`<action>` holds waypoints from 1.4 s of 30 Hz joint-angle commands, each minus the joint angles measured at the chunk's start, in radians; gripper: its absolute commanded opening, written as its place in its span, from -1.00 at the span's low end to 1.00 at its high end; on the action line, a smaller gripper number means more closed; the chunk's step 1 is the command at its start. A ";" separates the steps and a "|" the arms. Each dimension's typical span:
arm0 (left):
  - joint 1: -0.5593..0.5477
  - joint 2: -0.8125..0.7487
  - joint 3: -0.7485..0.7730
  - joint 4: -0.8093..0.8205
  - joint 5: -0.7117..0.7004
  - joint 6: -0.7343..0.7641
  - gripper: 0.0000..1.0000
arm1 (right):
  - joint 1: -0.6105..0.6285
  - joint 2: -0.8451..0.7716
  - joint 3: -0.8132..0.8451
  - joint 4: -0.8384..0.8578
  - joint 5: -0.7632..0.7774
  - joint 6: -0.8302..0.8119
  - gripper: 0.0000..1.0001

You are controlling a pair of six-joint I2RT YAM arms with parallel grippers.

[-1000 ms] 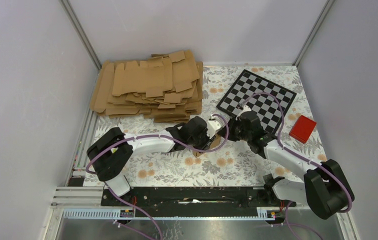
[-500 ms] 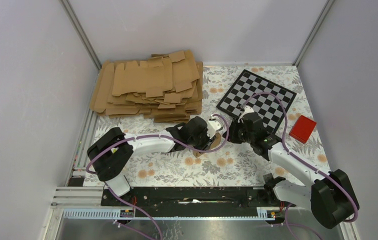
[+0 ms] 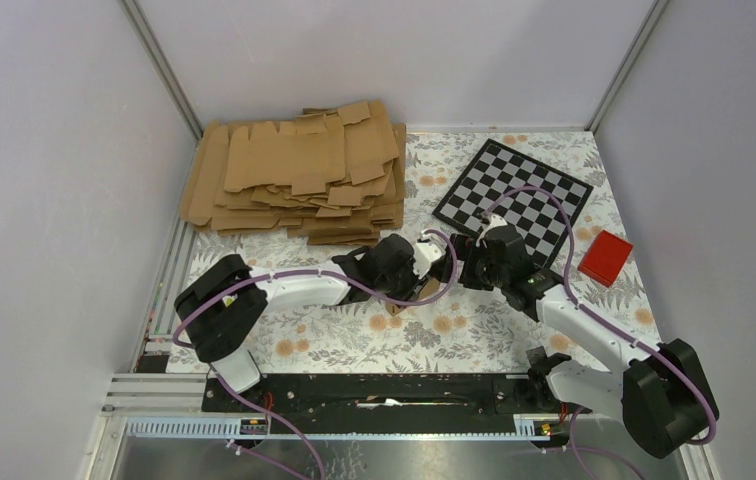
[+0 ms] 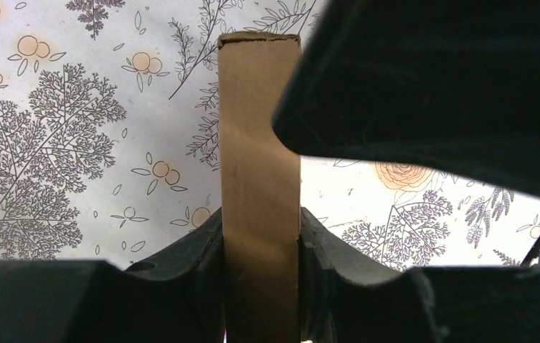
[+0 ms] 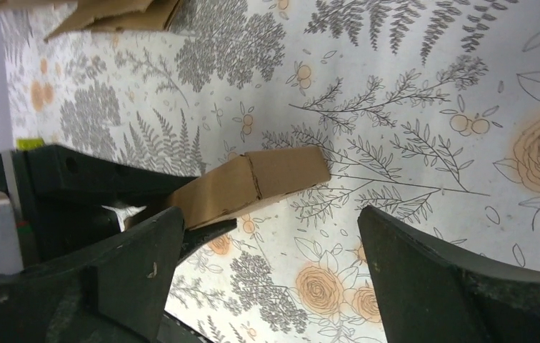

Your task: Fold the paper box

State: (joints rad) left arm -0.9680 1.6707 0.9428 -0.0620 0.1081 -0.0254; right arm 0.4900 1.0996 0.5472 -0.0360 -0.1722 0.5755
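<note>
one paper box (image 4: 260, 143), two grippers, one pile of blanks (image 3: 294, 175), one checkerboard (image 3: 514, 195), one red block (image 3: 606, 257). the box sits mid-table over the floral mat (image 3: 354, 330), between the two arms. left gripper (image 4: 260, 232) has it: fingers (image 4: 199, 250) pinch it on both sides, and its long axis runs straight out from them, free end pointing away. right gripper (image 5: 271, 221) has its fingers (image 5: 431, 271) spread wide, with the box's free end ahead of the gap; whether they touch it, can't tell.
</note>
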 commanded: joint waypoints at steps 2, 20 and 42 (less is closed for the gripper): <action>-0.005 -0.024 -0.011 0.034 -0.006 -0.001 -0.44 | 0.004 -0.039 0.006 -0.028 0.105 0.222 0.99; -0.119 -0.121 -0.094 0.143 -0.186 0.089 -0.68 | -0.068 0.194 -0.113 0.270 -0.324 0.938 0.99; -0.127 -0.382 -0.047 -0.003 -0.201 -0.093 0.44 | -0.068 0.154 -0.118 0.173 -0.177 0.906 -0.28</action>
State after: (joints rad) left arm -1.0927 1.3880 0.8253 0.0082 -0.0715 -0.0036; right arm 0.4252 1.2781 0.4263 0.1493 -0.3805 1.4956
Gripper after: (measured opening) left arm 0.717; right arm 0.388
